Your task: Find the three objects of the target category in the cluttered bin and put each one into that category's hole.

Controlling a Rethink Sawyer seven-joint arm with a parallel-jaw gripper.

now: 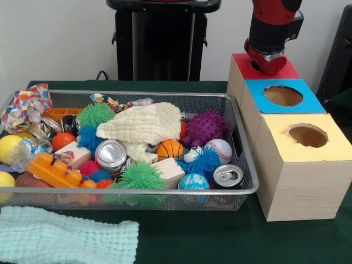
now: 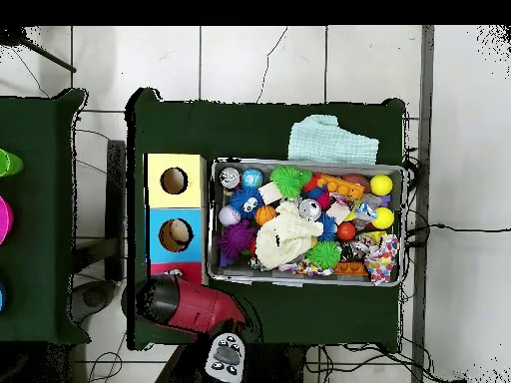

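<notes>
Hanging in the upper right of the front view, the red arm (image 1: 273, 30) is sitting directly over the red-topped box (image 1: 264, 67), its rounded end covering the hole there. The tool itself is hiding below that end, so I cannot tell whether it is spread or pinching anything. In the overhead view the arm (image 2: 185, 304) is lying at the lower left, over the red end of the box row.

Three wooden boxes are standing in a line right of the bin (image 1: 242, 184) in the front view: red farthest up, then the blue one (image 1: 283, 96), then the yellow one (image 1: 311, 137) lowest, each of the last two showing its round opening.

The bin is filling the left and centre of the front view, resting on the green desk (image 1: 220, 236). A cream cloth (image 1: 143, 127) is lying across the middle of the pile. Around it are sitting a purple spiky ball (image 1: 206, 125), green spiky balls (image 1: 141, 177), a small basketball (image 1: 170, 149), a baseball (image 1: 221, 148), two cans (image 1: 110, 155), and an orange brick (image 1: 52, 170). No plush animal is showing clearly in the heap.

A pale green cloth (image 1: 66, 239) is lying on the desk at the lower left, below the bin.
</notes>
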